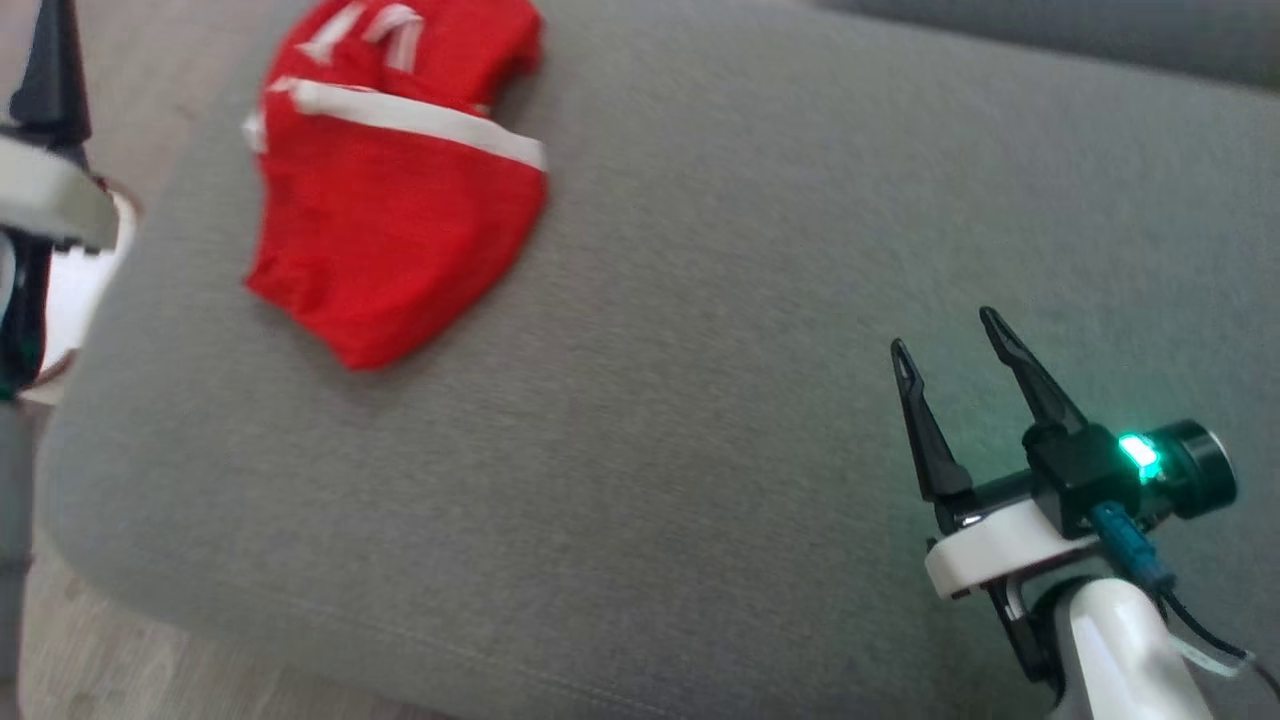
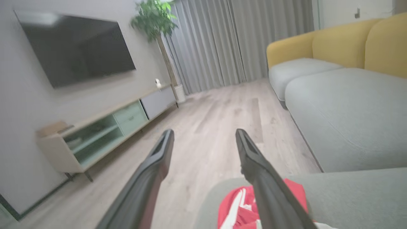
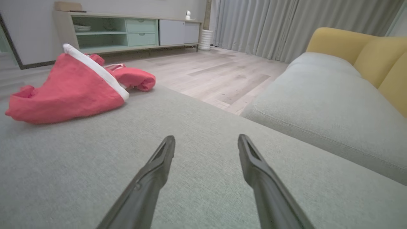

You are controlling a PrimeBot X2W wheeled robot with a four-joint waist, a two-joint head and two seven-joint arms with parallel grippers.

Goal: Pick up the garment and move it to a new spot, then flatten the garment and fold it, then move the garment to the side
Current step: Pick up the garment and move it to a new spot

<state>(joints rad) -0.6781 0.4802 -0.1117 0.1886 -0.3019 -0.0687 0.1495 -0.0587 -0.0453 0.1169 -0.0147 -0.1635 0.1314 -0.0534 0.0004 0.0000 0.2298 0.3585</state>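
The red garment (image 1: 390,230) (white bands across it) is lying bunched on the grey cushion (image 1: 700,420), near the cushion's far left corner as seen from the head. It is being gripped by neither claw.

The right claw (image 1: 944,332) is being held wide open over the right part of the cushion, well apart from the garment. Nothing is being held between its fingers (image 3: 152,178), and bare cushion is being seen through the gap in the right wrist view. Whether the tips are touching the fabric cannot be told.

The left claw (image 2: 204,132) is likewise being held wide open, with nothing between its fingers. In the left wrist view the floor (image 2: 206,108) is being seen through the gap, and the garment's edge is being partly covered by one finger (image 2: 264,178) (contact with the cloth cannot be told). In the head view this claw is being seen at the left edge, beside the cushion's rim.
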